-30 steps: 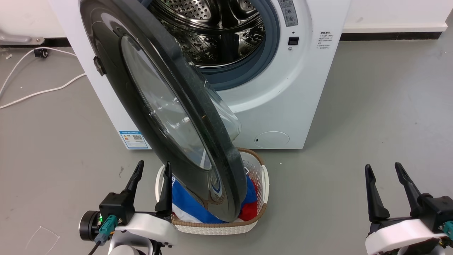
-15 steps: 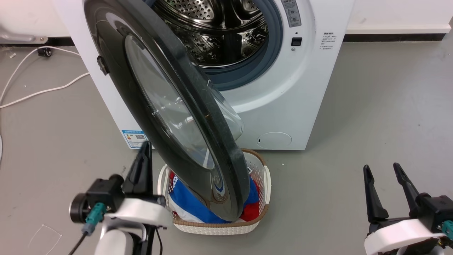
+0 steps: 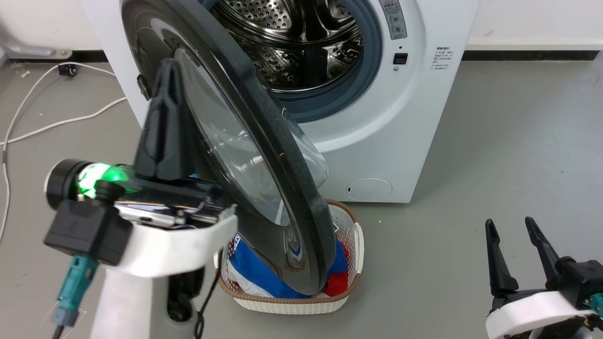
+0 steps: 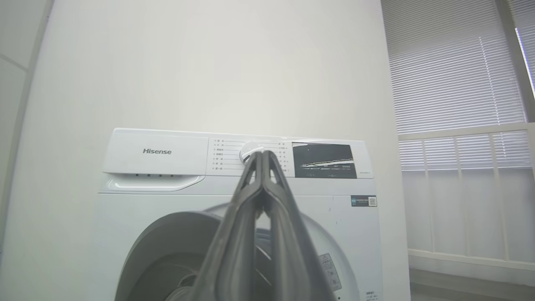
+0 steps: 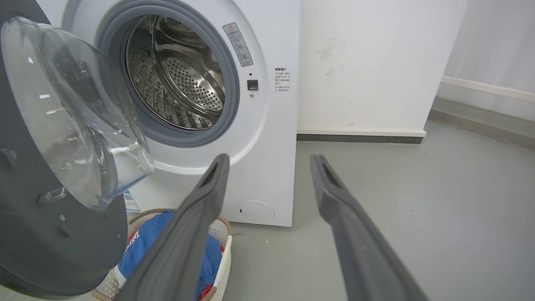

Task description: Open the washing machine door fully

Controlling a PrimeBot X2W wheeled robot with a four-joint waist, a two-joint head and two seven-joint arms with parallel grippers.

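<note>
The white washing machine stands ahead with its steel drum exposed. The washing machine door, a glossy black disc with a clear glass bowl, hangs partly open, swung out toward me over a basket. My left gripper is raised in front of the door's outer face on its left side, fingers shut together with nothing between them; contact with the door cannot be told. In the left wrist view the left gripper points up at the control panel. Low at the right, my right gripper stays open and empty. The right wrist view shows the door's inner side.
A white laundry basket with a brown rim holds blue and red clothes on the floor under the door's lower edge. A white cable trails over the grey floor at the left. Open floor lies right of the machine.
My left arm has risen from near the floor beside the basket up in front of the door's outer face, and its fingers have closed. The head camera shifted slightly. The right gripper stayed put.
</note>
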